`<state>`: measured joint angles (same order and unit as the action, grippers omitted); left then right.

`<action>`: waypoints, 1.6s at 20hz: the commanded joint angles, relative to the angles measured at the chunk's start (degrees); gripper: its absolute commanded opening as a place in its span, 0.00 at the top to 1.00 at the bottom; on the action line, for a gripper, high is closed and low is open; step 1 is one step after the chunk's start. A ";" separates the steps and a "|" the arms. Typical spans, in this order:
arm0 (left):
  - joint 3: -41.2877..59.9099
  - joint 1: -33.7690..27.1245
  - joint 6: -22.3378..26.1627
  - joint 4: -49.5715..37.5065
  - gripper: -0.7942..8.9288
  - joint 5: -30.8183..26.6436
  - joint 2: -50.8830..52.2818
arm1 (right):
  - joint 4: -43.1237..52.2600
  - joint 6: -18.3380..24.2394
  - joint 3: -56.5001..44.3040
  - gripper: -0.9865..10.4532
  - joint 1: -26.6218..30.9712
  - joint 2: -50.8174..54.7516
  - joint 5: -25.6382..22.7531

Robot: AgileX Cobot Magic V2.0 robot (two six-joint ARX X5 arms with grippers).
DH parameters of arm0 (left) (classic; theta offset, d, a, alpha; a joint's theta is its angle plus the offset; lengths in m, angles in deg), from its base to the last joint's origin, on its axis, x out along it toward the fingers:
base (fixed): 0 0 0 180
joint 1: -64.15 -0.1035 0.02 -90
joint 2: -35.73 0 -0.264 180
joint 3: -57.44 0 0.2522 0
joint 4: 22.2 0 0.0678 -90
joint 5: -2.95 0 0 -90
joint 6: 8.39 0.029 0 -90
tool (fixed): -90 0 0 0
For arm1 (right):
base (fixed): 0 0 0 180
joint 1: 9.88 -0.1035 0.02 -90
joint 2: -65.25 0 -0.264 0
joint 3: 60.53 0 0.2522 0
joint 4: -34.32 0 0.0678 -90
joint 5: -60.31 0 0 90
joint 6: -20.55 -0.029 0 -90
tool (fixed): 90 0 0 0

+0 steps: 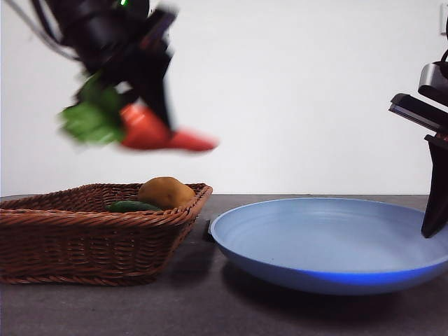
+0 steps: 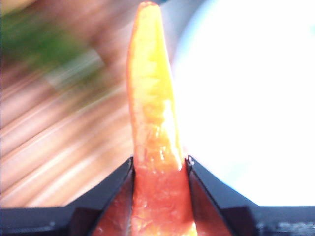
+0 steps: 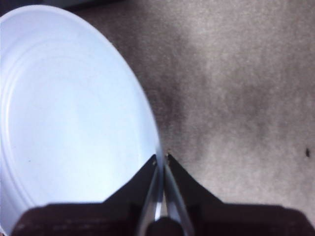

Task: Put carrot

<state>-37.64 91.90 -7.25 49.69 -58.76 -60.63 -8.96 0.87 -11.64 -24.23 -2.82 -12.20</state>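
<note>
The carrot (image 1: pixel 150 130) is red-orange with green leaves (image 1: pixel 91 119) and hangs in the air above the wicker basket (image 1: pixel 84 238), tip pointing toward the blue plate (image 1: pixel 329 241). My left gripper (image 1: pixel 143 105) is shut on the carrot; in the left wrist view the carrot (image 2: pixel 152 123) sits between the two black jaws, over the basket's edge and the plate (image 2: pixel 246 108). My right gripper (image 1: pixel 435 203) is shut on the plate's right rim; in the right wrist view the rim (image 3: pixel 155 162) runs between its jaws.
The basket holds a yellow-orange potato (image 1: pixel 166 192) and a dark green cucumber (image 1: pixel 131 206). The basket stands at the left, the plate at the right on the dark table (image 3: pixel 236 98).
</note>
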 commanded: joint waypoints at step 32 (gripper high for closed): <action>-1.57 26.80 -1.53 -18.29 0.67 -19.06 -2.05 | -2.54 -1.88 4.66 0.91 0.39 -1.14 0.50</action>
<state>-38.34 118.06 -8.45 31.35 -78.08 -62.00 -12.63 -0.24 -8.84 -23.86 -3.28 -12.11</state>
